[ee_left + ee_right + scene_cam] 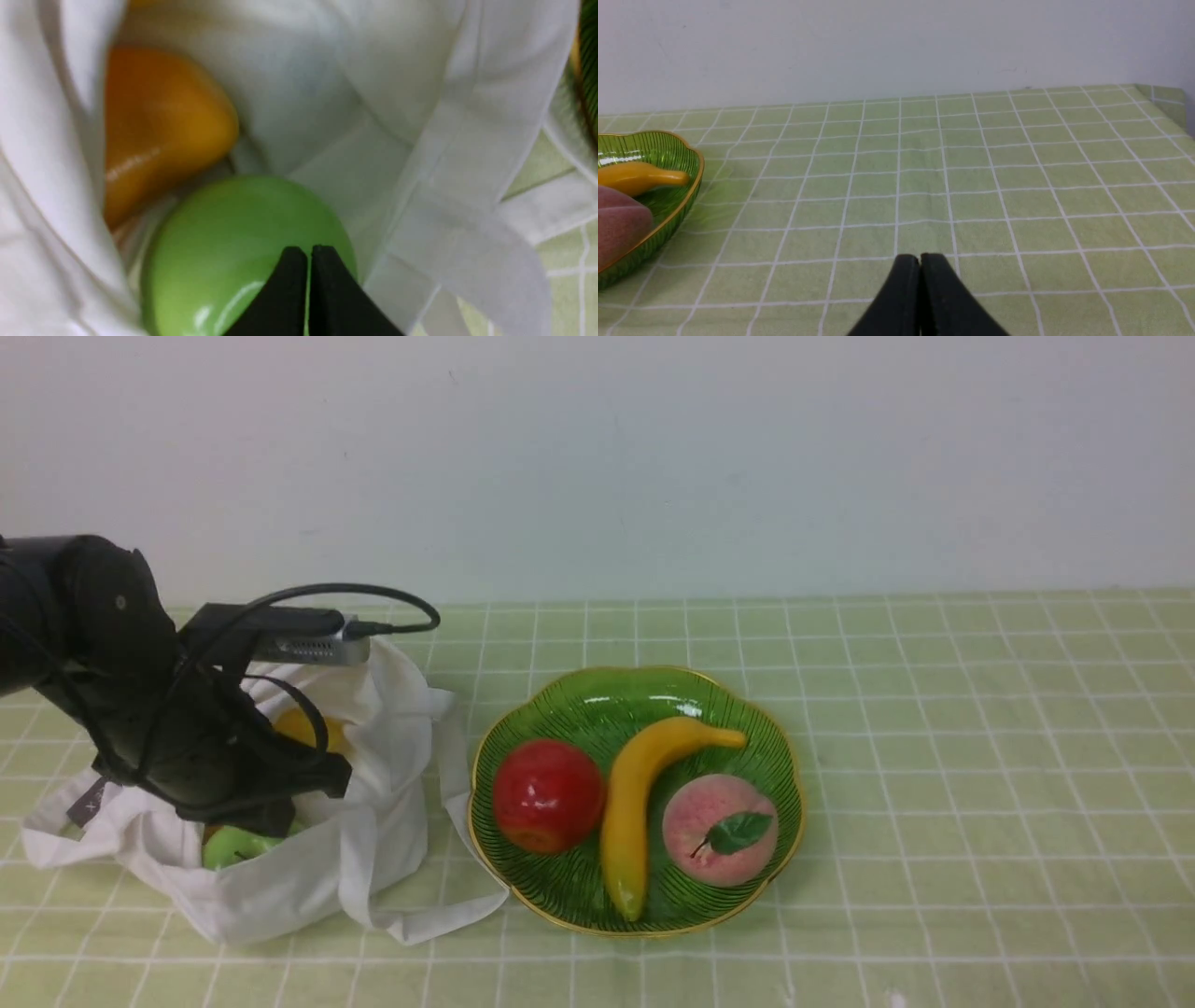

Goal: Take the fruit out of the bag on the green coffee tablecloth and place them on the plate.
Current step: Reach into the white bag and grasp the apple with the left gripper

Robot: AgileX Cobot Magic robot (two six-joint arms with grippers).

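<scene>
The white bag (373,840) lies open on the green coffee tablecloth (934,756), left of the plate (775,747). My left arm reaches into its mouth. Inside, a green apple (224,252) lies beside an orange fruit (159,126); a yellow fruit (299,726) shows behind the arm. My left gripper (309,254) is shut, its tips just over the apple, holding nothing. The plate carries a red apple (546,795), a banana (639,803) and a peach (719,829). My right gripper (920,261) is shut and empty above bare cloth, right of the plate (686,186).
A pale wall (597,457) stands behind the table. The bag's long strap (439,915) trails on the cloth between bag and plate. The cloth's far right corner (1157,93) drops off at the table edge.
</scene>
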